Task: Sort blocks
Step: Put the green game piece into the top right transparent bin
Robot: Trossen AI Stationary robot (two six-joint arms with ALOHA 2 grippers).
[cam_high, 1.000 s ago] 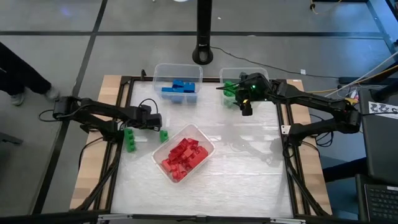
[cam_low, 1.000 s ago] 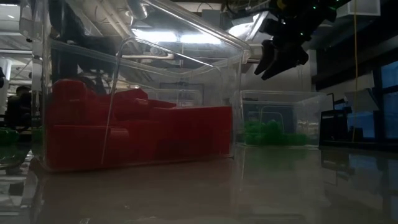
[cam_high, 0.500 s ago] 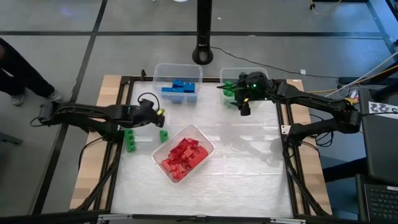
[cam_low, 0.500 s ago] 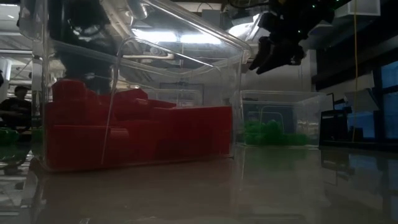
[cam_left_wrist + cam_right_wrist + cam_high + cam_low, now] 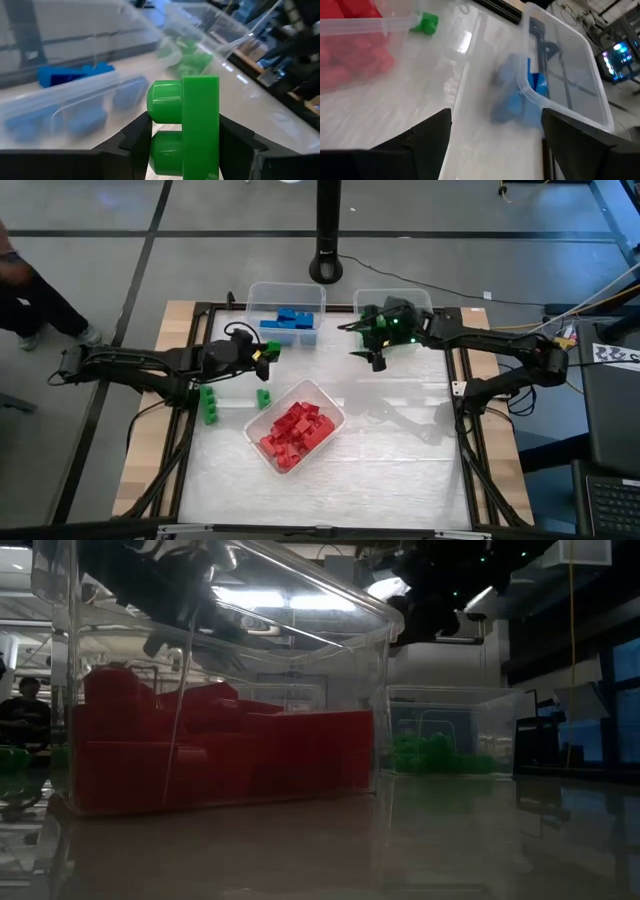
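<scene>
Your left gripper (image 5: 187, 145) is clamped on a green block (image 5: 192, 127). Your right gripper (image 5: 377, 360) is apart and empty. Two green blocks (image 5: 209, 402) wait on the table; the rest, bar the one you hold, are binned.

1. The brick (image 5: 192, 127) in the dark left pincer (image 5: 185, 145) is bright green.
2. Clear bins hold red bricks (image 5: 295, 430), blue bricks (image 5: 289, 320) and green bricks (image 5: 430, 755).
3. The desk (image 5: 390, 470) is glossy white with pale wooden edges.
</scene>
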